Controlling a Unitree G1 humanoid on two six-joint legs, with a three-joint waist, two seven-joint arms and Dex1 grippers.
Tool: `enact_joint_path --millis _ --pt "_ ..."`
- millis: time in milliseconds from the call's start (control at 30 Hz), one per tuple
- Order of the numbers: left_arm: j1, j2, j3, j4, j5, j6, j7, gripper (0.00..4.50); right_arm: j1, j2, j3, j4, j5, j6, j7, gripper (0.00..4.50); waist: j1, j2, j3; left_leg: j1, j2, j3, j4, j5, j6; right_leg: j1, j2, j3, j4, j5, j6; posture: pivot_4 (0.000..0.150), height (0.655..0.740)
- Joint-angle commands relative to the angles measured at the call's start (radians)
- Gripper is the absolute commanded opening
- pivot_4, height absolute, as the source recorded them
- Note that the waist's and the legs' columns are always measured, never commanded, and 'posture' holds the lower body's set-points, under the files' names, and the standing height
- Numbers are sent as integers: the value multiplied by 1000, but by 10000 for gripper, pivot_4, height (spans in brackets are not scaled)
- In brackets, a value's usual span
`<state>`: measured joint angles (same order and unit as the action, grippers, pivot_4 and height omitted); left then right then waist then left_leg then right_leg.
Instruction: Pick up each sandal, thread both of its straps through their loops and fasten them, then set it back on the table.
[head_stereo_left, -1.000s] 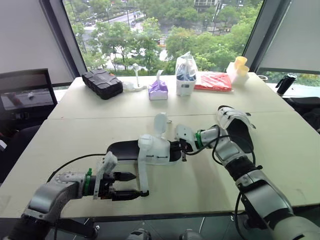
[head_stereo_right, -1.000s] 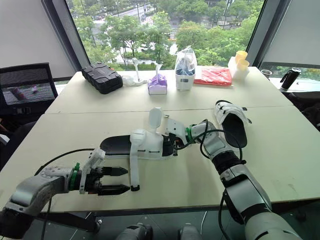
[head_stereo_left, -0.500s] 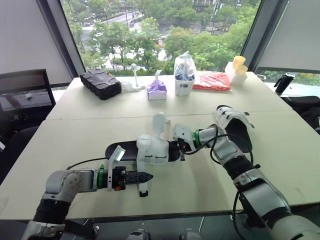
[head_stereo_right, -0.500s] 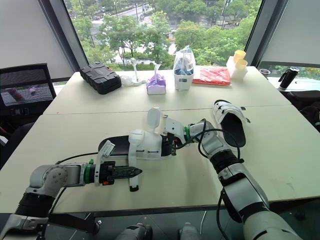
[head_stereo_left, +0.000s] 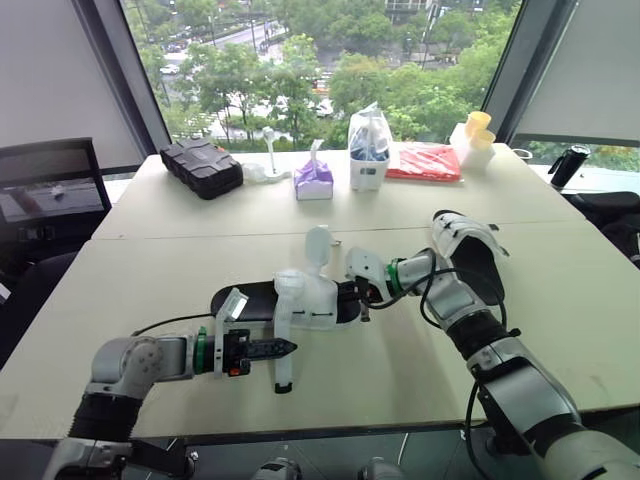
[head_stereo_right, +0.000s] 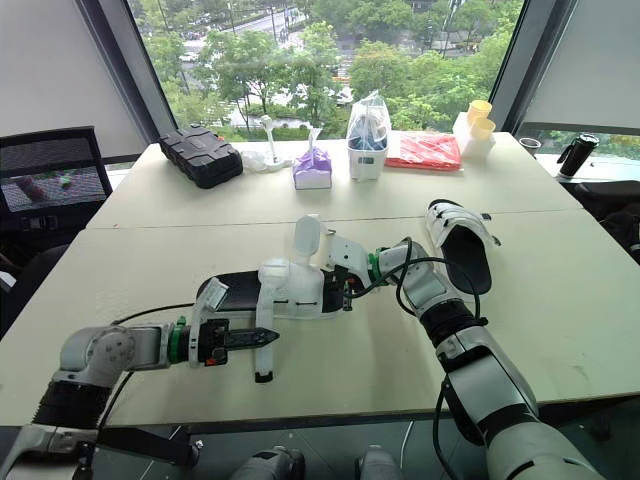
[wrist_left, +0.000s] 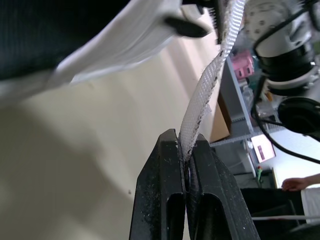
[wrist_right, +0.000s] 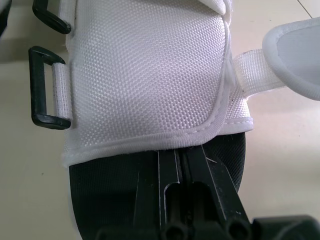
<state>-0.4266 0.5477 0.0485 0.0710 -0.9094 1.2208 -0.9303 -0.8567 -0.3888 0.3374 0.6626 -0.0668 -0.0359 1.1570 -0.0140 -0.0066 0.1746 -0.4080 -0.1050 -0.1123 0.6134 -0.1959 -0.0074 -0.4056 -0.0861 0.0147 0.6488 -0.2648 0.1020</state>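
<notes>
Two claws are working on one sandal (head_stereo_left: 305, 300); your left claw (wrist_left: 184, 137) is pinching the white strap (wrist_left: 210, 85) flat between its fingers, a little short of the free end, and your right claw (wrist_right: 180, 167) is shut, its tips tucked under the edge of the white upper over the black sole at the sandal's right end. To do this step well, I judge you are needing a taut, untwisted strap; be steering its tip edge-on toward the black loops (wrist_right: 42, 87) on the side of the upper, feeding slowly so the webbing is not folding at the bar, with the right claw bracing the sole against the pull. The sandal is lying across the near table (head_stereo_left: 400, 370) between the claws, its strap running down to the left claw near the front edge; whether the sole is resting on the table I cannot tell. The second sandal (head_stereo_left: 470, 250) is lying beside your right forearm, well apart from the left claw.
</notes>
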Motion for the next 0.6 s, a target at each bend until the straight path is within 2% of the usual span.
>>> enact_joint_path --millis 33,367,600 --pt "-123 -11 74 61 -53 11 -31 846 2 0 11 7 -24 7 -2 0 -1 0 0 0 0 0 0 0 0 0 0 0 0 0 0 1500 7400" --pt "-356 -47 30 350 57 -65 -131 846 7 -4 11 4 -31 5 -1 0 -5 -1 0 0 0 1 -2 2 0 1 1 0 0 0 1 1500 7400" --pt "-439 -56 -38 511 180 -159 -233 846 6 -2 11 -4 -32 11 0 0 -6 -1 0 -1 0 1 -2 2 0 1 1 0 0 0 1 1500 7400"
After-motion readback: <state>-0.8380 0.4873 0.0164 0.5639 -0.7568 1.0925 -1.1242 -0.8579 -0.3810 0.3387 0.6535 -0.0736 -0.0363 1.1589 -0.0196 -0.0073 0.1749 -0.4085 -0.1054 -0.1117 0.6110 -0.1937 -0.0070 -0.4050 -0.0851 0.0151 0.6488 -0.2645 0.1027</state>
